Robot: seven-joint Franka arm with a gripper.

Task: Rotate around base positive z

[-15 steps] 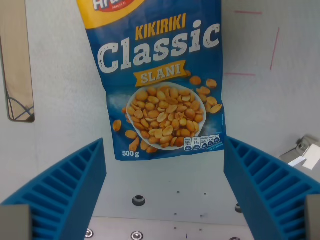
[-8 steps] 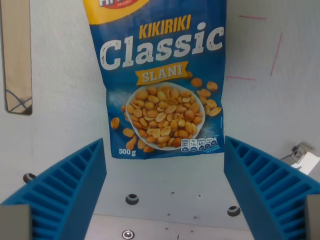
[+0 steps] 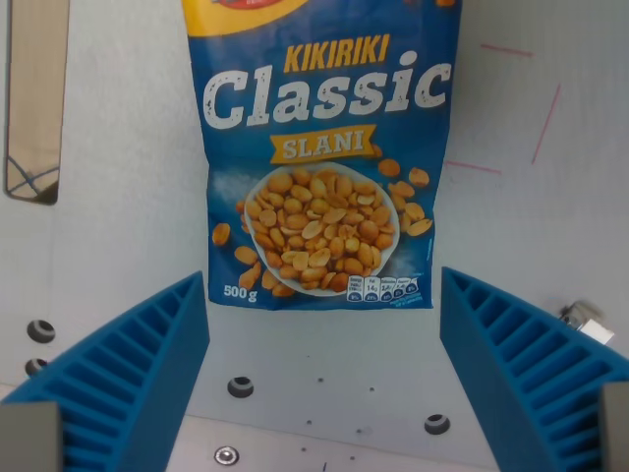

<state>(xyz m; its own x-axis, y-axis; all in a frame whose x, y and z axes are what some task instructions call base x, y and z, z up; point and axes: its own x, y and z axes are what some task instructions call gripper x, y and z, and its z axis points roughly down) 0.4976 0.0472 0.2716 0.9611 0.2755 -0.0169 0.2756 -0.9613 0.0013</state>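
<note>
A blue bag of peanuts (image 3: 324,167), printed "KIKIRIKI Classic SLANI 500 g", lies flat on the white table (image 3: 128,197) in the upper middle of the wrist view, its top edge cut off by the frame. My gripper (image 3: 324,379) hangs above the table just below the bag's bottom edge. It is open, with nothing between its two blue ribbed fingers (image 3: 128,383), which stand at the wrist view's left and right bottom corners. The bag sits apart from both fingers.
A slot-like opening showing wood (image 3: 34,98) cuts the table at the wrist view's upper left. Red pen marks (image 3: 545,123) lie at the upper right. Several dark screw holes (image 3: 239,386) dot the table near its front edge; a small metal piece (image 3: 585,320) sits at the right.
The whole scene has turned slightly clockwise in the view, so the camera has rotated; the bag now reads more upright. The gripper stays open.
</note>
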